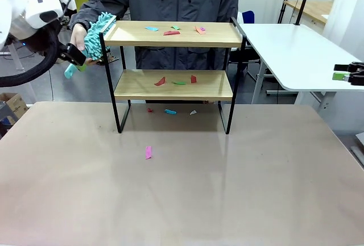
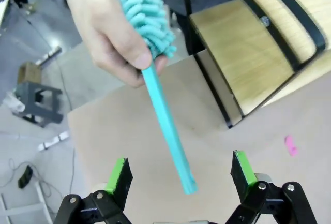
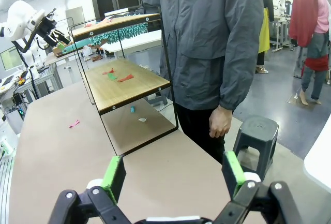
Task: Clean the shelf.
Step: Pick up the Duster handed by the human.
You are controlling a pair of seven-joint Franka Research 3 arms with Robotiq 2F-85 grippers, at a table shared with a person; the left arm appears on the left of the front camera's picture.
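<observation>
Left hand point(image 2: 180, 160) gapes by the shelf's point(image 1: 170, 94) left edge, duster point(image 2: 165, 115) handle between its fingers point(image 2: 120, 175). Right hand's point(image 3: 173, 162) spread too; counter point(image 1: 227, 189) front's roomy.

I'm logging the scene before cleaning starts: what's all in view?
shelf: one, light wood, black frame, far half of table
paper scraps: about four mixed on top board; three red and green on lower board; three on table beneath; one pink in front
duster: one, teal, shelf's left end
table: one, beige
side table: one, white, far right
stool: one, grey, beside person
person's hand: one, gripping duster
left gripper: open, duster's handle end between its fingers
right gripper: open, empty
</observation>
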